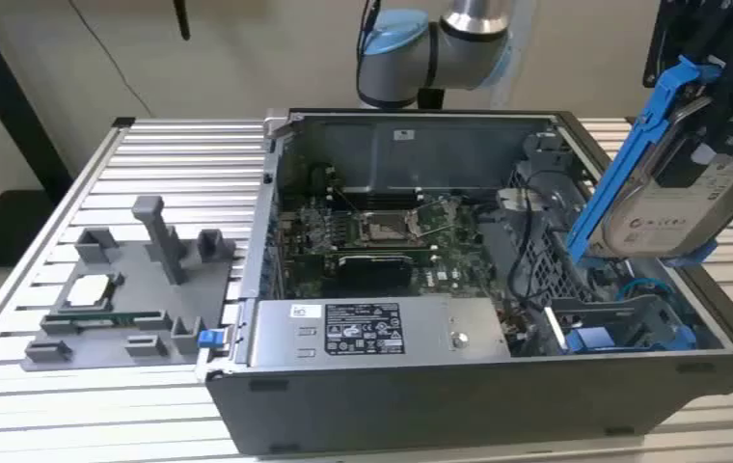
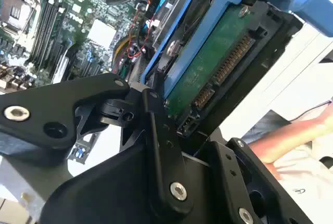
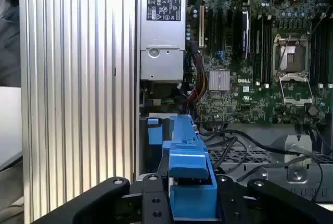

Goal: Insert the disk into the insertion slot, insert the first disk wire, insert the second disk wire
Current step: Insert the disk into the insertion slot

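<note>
Now | disk (image 1: 675, 207) clamped inside pincer (image 3: 190, 198) | tilted above insertion slot (image 1: 624, 326)

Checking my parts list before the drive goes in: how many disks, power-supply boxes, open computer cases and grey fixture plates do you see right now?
Disk: 1
Power-supply box: 1
Open computer case: 1
Grey fixture plate: 1
Total: 4
</note>
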You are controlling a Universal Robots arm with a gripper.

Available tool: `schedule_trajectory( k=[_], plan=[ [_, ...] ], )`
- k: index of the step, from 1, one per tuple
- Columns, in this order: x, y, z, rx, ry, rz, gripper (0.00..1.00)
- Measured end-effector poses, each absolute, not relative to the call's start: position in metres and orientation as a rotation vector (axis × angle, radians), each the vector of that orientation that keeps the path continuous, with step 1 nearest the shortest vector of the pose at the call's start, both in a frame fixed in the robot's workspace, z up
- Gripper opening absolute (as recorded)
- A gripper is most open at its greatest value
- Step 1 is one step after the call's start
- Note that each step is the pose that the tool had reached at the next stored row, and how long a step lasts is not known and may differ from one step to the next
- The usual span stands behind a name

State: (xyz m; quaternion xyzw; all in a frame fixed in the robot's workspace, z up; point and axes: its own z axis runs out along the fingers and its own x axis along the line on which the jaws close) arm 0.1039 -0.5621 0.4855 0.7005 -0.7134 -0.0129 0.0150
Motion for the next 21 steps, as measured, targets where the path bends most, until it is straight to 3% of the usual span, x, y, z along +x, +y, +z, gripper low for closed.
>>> schedule_trajectory(
  k=[21],
  plan=[
    [0.104,-0.563,0.473,2.18,-2.22,-0.04,0.0]
  ],
)
